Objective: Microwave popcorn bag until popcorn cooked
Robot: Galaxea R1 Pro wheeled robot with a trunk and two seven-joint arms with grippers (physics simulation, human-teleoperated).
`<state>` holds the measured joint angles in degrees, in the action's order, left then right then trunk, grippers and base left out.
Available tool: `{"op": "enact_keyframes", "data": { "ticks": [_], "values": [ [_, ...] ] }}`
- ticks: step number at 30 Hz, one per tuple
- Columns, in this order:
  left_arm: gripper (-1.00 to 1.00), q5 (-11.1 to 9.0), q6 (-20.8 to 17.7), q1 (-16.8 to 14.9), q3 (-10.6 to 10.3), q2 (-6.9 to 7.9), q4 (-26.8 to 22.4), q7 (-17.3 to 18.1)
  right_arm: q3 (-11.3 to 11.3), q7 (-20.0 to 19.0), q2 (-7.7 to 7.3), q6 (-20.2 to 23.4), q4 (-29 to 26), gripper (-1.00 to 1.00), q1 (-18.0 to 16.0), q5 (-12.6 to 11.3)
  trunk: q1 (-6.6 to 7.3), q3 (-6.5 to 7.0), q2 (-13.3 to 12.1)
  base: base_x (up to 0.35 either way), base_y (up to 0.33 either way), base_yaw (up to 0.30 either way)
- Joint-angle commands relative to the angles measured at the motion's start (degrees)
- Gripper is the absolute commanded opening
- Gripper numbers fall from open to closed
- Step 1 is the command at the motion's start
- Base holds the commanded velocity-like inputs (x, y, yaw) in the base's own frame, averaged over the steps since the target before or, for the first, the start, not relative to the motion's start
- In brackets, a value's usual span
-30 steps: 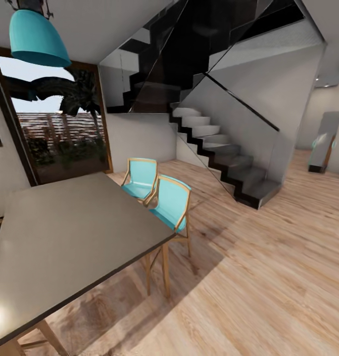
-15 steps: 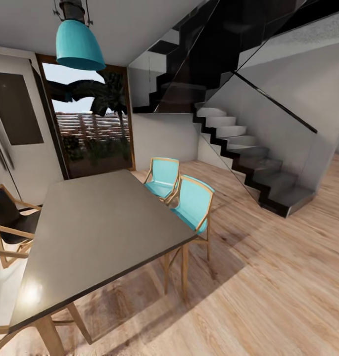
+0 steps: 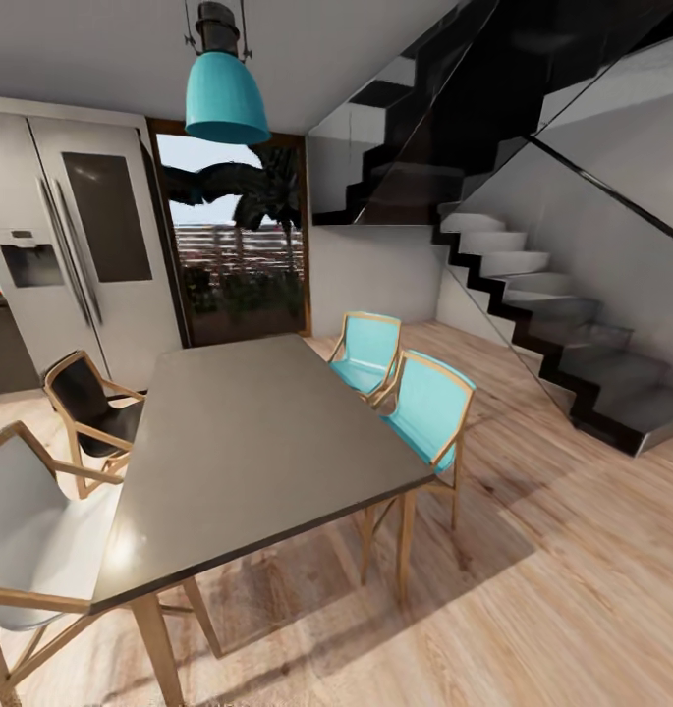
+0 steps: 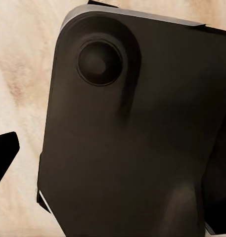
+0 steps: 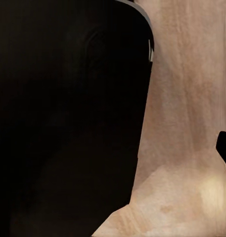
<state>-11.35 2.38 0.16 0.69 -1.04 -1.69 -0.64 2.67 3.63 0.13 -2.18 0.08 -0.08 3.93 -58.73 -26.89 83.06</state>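
While robot faces dining table, fridge & stairs, nothing of task looks done. Fetching, loading, heating all left; fingers' state can't be told.

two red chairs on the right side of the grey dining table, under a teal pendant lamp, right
Not quite: in the head view the two chairs are teal, not red. They do stand along the right side of the grey dining table, with the teal pendant lamp hanging above.

Left wrist camera faces dark robot body panel; right likewise; grippers' state unclear
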Motion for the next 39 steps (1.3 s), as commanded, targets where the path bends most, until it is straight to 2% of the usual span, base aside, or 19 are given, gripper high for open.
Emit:
{"op": "enact_keyframes", "data": {
  "ticks": [1,11,13,16,19,39],
  "values": [
    [1.00,-0.3,0.1,0.0,0.0,-0.02,-0.1,-0.1,0.2,0.7,0.07,0.0,0.0,1.00,0.0,0.4,0.00,-0.04,0.0,0.000,0.000,0.300],
    [1.00,-0.5,0.1,0.0,0.1,-0.02,-0.1,-0.4,0.3,1.1,0.22,0.0,0.0,1.00,0.0,0.5,0.00,-0.04,0.0,0.000,0.000,0.300],
    [1.00,-0.9,0.1,0.0,0.1,-0.03,-0.1,-2.0,0.3,1.1,0.22,0.0,0.0,1.00,0.0,0.6,0.00,-0.04,0.0,0.000,0.000,0.300],
    [1.00,-3.1,0.1,0.0,0.2,-0.14,-0.1,-7.1,0.2,1.1,0.22,0.0,0.0,1.00,0.0,0.6,0.00,-0.04,0.0,0.000,0.000,0.300],
    [1.00,-3.7,0.1,0.0,0.2,-0.18,-0.1,-8.1,0.2,1.1,0.20,0.0,0.0,1.00,0.0,0.6,0.00,-0.04,0.0,0.000,0.000,0.300],
    [1.00,-3.9,0.1,0.0,0.1,-0.10,-0.2,-8.3,0.2,1.1,0.13,-0.1,0.0,1.00,0.0,0.5,0.00,-0.04,0.0,0.000,0.000,0.300]
  ]
}}
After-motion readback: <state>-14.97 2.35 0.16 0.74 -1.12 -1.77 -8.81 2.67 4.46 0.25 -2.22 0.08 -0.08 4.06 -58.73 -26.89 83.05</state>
